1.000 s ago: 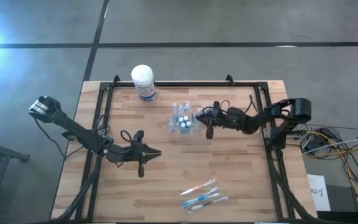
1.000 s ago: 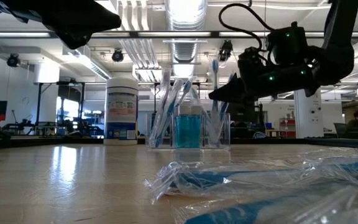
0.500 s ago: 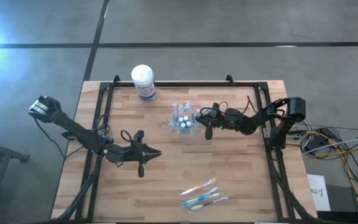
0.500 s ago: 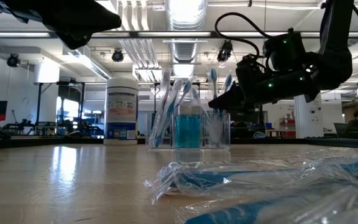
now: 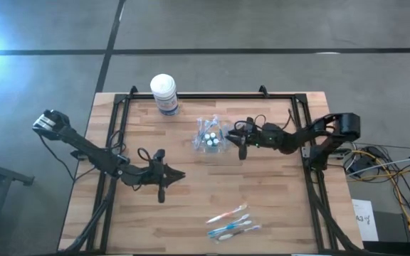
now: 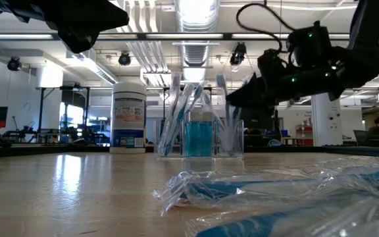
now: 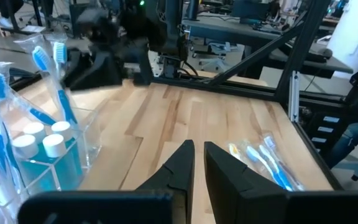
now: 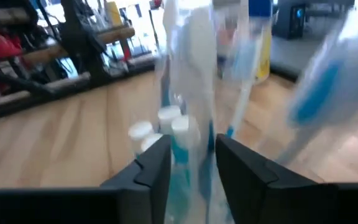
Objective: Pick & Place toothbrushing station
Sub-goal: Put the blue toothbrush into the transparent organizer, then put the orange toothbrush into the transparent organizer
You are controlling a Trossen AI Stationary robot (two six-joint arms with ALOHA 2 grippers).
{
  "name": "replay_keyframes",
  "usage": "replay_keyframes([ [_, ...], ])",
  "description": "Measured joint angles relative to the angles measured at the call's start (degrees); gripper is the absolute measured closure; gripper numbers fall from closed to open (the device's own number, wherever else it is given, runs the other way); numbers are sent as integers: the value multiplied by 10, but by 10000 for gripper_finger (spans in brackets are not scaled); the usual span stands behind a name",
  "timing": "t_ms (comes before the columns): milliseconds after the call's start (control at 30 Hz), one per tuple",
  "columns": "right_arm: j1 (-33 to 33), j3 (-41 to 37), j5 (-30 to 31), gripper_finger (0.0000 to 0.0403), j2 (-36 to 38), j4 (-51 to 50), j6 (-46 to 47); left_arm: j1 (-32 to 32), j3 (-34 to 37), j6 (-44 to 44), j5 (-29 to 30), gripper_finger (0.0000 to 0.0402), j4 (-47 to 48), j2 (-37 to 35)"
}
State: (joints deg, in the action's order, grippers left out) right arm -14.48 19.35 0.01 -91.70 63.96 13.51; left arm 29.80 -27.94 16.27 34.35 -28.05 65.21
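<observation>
Beside the clear cup (image 5: 208,136), the right end effector (image 5: 239,139) hovers with fingers parted around a toothbrush (image 8: 190,68) apparently just stood among the others. Nearer the cup's front, the left end effector (image 5: 179,173) waits, fingers almost together, while wrapped toothbrushes (image 5: 230,222) lie unsorted on the surface (image 5: 191,206).

Grey concrete floor (image 5: 262,28) with dark seams around the wood table (image 5: 191,206). Behind: open lab, exposed ceiling ducts (image 6: 196,16), strip lights (image 6: 143,36), white column (image 6: 324,122), benches (image 7: 241,31) with gear.
</observation>
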Motion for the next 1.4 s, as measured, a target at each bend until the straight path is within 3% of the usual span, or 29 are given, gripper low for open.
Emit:
replay_keyframes([
  [133,0,-8,0,258,73,-34,-9,0,0,4,0,362,-3,0],
  [367,20,-10,-25,260,287,-230,-65,1,0,3,0,362,-5,0],
  [600,80,-11,-37,338,536,-512,-122,1,0,4,0,362,-4,0],
  [700,106,-28,-81,382,621,-539,-137,1,0,4,0,362,-4,0],
  [767,119,-52,-103,389,664,-516,-125,1,0,4,0,362,-4,0],
  [1100,135,-186,-90,390,770,-419,-91,1,0,4,0,389,-2,11],
  [1400,135,-189,-90,390,780,-469,-102,1,0,1,0,381,13,12],
])
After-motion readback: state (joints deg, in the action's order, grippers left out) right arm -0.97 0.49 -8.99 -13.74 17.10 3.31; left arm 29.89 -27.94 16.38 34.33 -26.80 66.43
